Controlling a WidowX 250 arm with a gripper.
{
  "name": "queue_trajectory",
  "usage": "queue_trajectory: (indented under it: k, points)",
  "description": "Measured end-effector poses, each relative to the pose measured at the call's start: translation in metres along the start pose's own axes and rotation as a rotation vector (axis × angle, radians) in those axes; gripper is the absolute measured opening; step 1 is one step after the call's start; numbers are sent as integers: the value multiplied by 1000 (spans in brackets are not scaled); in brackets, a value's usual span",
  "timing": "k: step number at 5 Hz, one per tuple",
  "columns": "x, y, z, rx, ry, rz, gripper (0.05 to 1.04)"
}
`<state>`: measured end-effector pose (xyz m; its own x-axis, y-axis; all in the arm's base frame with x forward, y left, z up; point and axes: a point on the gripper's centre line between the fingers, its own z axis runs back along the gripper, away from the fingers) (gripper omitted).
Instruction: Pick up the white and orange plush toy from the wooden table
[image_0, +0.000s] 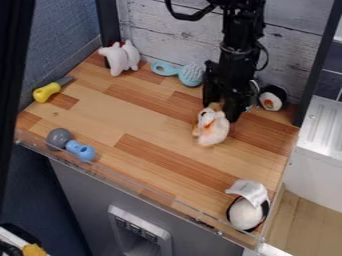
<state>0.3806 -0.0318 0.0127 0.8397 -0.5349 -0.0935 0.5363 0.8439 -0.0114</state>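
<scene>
The black gripper (222, 109) hangs down over the right-hand part of the wooden surface. It is shut on the top of a small white plush toy (214, 131) with orange patches. The toy's lower body extends below the fingers, toward the front; whether it touches the wood I cannot tell. Close behind the gripper, on the right, lies a round black and white plush (272, 98) with an orange spot. A light blue brush (190, 74) is to the left, near the back wall.
A white plush (121, 57) sits at the back left, and a yellow-handled tool (47, 92) at the left edge. A blue and grey toy (80, 150) lies by the clear front rail (143, 188). At the front right is a black and white plush with a tag (245, 213).
</scene>
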Motion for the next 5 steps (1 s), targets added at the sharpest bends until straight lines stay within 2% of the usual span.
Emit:
queue_trajectory:
  k: [1, 2, 3, 4, 5]
  points:
    - [-2, 1, 1, -5, 10, 23, 360]
    - [-1, 5, 3, -18, 14, 140, 149]
    - [2, 6, 5, -31, 19, 267, 62]
    - [6, 6, -1, -42, 33, 346, 55]
    - [9, 7, 2, -40, 26, 375, 55]
